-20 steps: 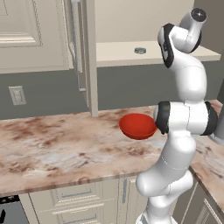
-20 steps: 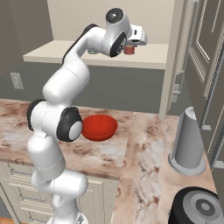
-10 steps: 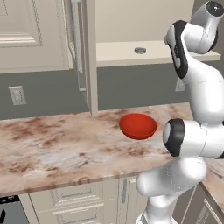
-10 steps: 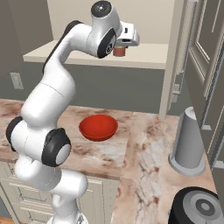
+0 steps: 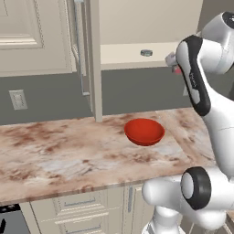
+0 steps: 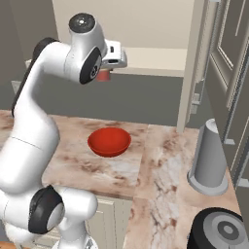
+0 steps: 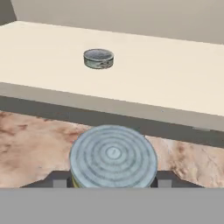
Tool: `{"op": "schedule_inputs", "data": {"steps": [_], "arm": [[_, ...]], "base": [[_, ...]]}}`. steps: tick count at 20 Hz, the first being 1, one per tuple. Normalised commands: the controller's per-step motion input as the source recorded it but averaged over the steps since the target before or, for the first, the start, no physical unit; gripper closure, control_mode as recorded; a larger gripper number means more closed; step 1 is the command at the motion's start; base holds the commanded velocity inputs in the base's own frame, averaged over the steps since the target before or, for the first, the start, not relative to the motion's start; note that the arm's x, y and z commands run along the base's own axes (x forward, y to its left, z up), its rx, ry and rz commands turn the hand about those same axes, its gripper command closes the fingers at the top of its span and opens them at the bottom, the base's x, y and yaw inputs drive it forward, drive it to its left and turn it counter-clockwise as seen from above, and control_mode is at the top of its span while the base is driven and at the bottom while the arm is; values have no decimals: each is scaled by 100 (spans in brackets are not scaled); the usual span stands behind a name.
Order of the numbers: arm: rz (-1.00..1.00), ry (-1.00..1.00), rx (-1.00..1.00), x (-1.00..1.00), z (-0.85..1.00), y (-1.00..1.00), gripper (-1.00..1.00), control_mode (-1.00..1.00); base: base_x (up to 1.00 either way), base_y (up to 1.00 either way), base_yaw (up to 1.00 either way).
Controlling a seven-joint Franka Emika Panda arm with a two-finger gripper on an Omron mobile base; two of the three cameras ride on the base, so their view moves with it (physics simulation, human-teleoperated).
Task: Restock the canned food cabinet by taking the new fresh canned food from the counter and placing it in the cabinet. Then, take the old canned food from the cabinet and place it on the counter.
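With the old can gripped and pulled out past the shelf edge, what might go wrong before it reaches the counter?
1. The old can hangs high above the counter, held by the gripper near its top; a slip would drop it far.
2. The red bowl sits roughly below the can, so lowering straight down may hit it.

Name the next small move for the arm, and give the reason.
Probably lower the old can toward the counter. The tool is shut on it, clear of the cabinet shelf, where the flat grey tin already sits.
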Motion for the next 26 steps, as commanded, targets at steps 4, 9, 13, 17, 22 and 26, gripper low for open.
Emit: {"op": "schedule_inputs", "data": {"steps": [4, 9, 13, 17, 22, 26], "arm": [[33, 30, 0, -83, -100, 38, 100, -100], [30, 38, 0, -21, -100, 41, 100, -100], [39, 32, 3, 25, -100, 68, 100, -100], [59, 16, 6, 3, -85, 74, 100, -100], [46, -1, 11, 28, -78, 87, 100, -100], [27, -6, 14, 51, -68, 77, 100, -100]], "base": [[0, 0, 0], [0, 0, 0], [0, 0, 0], [0, 0, 0], [0, 0, 0], [0, 0, 0]]}}
